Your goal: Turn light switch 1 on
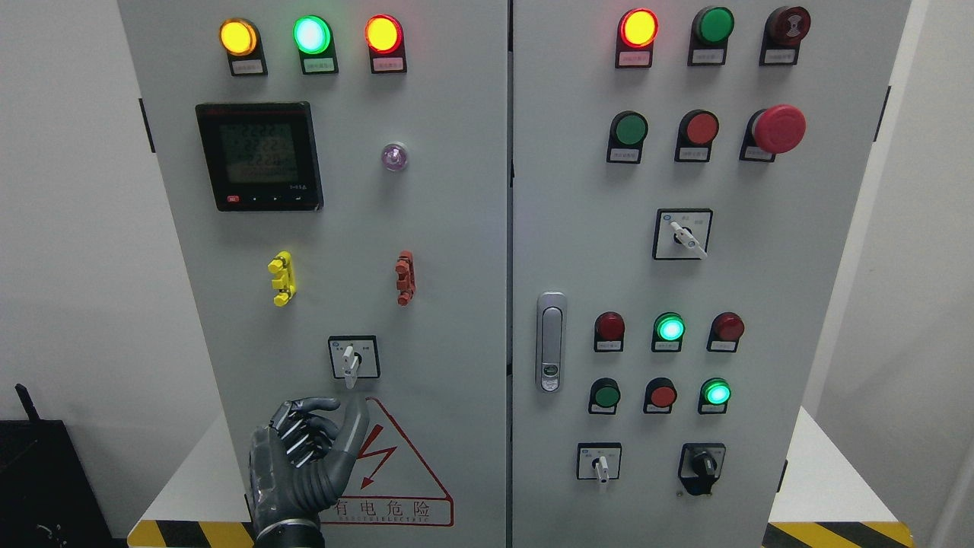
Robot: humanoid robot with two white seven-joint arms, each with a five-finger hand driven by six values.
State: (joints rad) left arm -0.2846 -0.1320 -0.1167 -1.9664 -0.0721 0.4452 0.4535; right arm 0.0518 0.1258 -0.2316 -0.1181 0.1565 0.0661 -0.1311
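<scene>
- A red-outlined warning triangle (396, 464) on the left cabinet door (456, 228) carries a red lightning arrow; the robot's left hand (300, 464) covers its left corner.
- Under the triangle, red Chinese characters read "有电危险" (386, 508); a line of small Latin print below them is too fine to read.
- The black meter (259, 156) on the same door shows three rows of pale digits on its screen, too faint to read for sure.
- Small white labels sit under the lamps and buttons on both doors, for instance under the yellow lamp (239, 37); their print is too small to make out.
- The square plates around the rotary switches, such as the one on the left door (354, 357), bear tiny marks that cannot be read.
</scene>
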